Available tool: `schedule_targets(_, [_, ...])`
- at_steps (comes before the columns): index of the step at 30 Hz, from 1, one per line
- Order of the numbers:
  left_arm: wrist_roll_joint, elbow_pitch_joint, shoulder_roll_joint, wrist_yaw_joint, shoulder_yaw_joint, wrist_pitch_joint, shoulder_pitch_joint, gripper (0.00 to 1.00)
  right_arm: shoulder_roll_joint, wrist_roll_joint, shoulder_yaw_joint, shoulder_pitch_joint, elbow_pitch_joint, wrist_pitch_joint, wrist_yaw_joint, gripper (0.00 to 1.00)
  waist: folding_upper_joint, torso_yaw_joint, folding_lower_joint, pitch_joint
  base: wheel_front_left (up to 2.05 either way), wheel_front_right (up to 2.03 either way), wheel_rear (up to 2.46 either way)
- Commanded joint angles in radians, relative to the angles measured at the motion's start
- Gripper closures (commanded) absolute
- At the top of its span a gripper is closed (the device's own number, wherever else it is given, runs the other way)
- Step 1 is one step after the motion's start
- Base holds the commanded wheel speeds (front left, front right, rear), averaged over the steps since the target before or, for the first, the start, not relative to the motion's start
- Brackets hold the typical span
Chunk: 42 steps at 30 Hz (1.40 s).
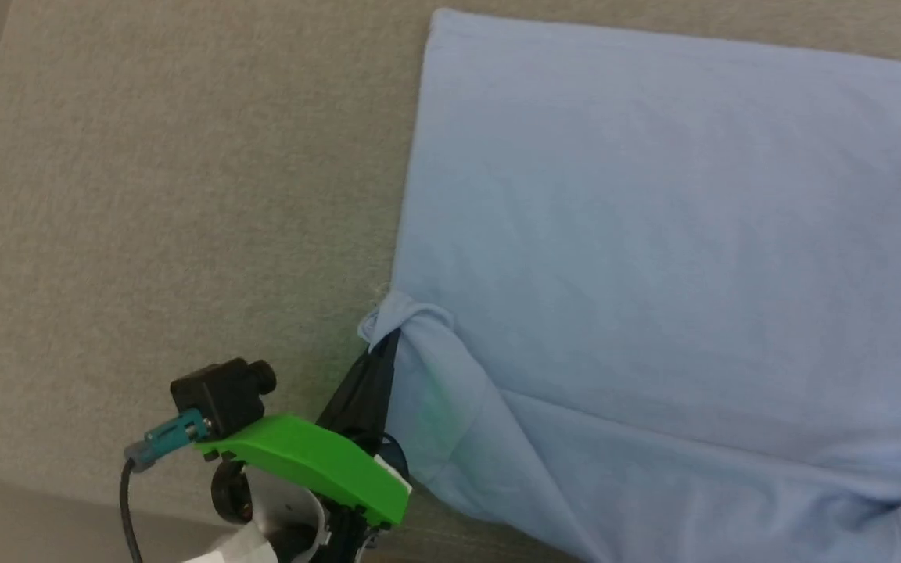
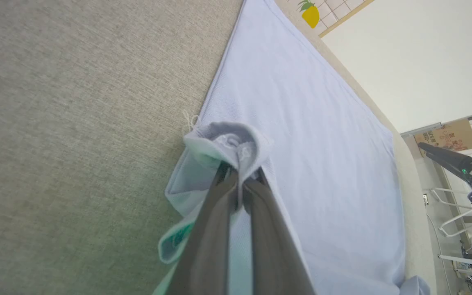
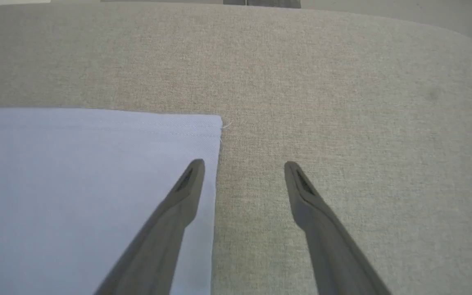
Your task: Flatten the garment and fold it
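Pinching a bunched fold of the garment (image 1: 654,234) between fingers closed on the cloth, the left gripper (image 1: 382,344) sits at the shirt's 8 o'clock edge in the head view. The light blue fabric spreads flat from there toward 1 o'clock across the beige fabric surface (image 1: 145,195). In the right wrist view the right gripper (image 3: 244,165) stands wide apart, gripping nothing. Its 9 o'clock finger shows over the garment's hemmed corner, the other over bare surface.

the bench (image 1: 145,195) is beige woven cloth. beyond it show a cardboard box (image 2: 451,137) and a yellow fruit picture (image 2: 310,15).
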Motion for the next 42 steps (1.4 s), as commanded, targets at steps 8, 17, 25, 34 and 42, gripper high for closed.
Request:
schedule_targets(8, [0.015,0.012,-0.016,-0.008,-0.020,-0.018,-0.036,1.00,-0.039,-0.022,0.003,-0.055,0.078,0.004,-0.001,0.00,0.0000,0.083,-0.0002,0.094,0.00,0.00,0.00])
schedule_targets(17, [0.011,0.025,-0.014,-0.006,-0.012,-0.023,-0.044,1.00,-0.037,-0.024,0.021,-0.089,0.132,0.003,-0.001,1.00,0.0000,0.067,-0.0002,0.087,0.00,0.00,0.00])
schedule_targets(25, [0.000,0.042,0.003,-0.001,0.018,-0.026,-0.036,1.00,-0.018,0.006,0.034,-0.095,0.132,-0.108,-0.001,1.00,0.0000,-0.002,-0.0002,-0.013,0.00,0.00,0.00])
schedule_targets(34, [-0.032,0.078,0.035,0.013,0.064,-0.021,0.043,1.00,-0.010,0.113,-0.004,0.092,0.044,-0.223,-0.001,1.00,0.0000,-0.116,-0.0002,-0.221,0.00,0.00,0.00])
schedule_targets(42, [-0.068,0.069,0.060,0.026,0.092,-0.008,0.140,1.00,0.029,0.205,-0.165,0.385,-0.190,-0.176,-0.001,1.00,0.0000,-0.202,-0.0002,-0.352,0.00,0.00,0.00])
